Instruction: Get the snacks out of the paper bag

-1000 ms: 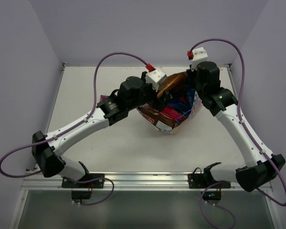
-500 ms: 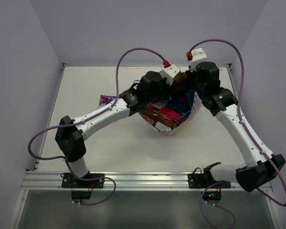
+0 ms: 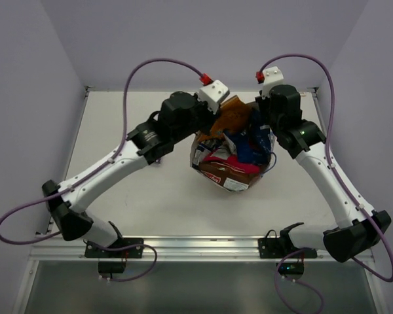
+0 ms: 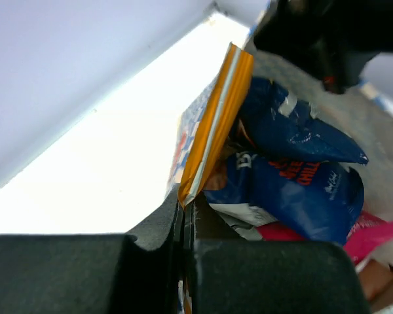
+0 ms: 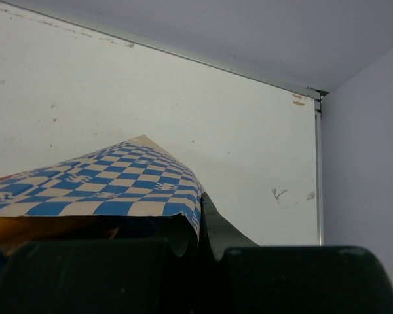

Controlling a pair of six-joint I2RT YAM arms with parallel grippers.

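White table [image 3: 150, 196] — left gripper [image 4: 184, 208] pinches orange snack, right gripper [image 5: 202, 222] pinches paper bag [image 5: 118, 180] — snacks [image 4: 295, 190] inside.

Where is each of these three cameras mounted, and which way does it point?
Top external: above and behind the bases, looking down on the table; the left arm and right arm show.
Left wrist: on its arm, looking past the left end effector, pinched on an orange snack, at dark blue snacks.
Right wrist: on its arm, facing the far wall; right end effector pinches the bag.
Shared: all three see the bag.
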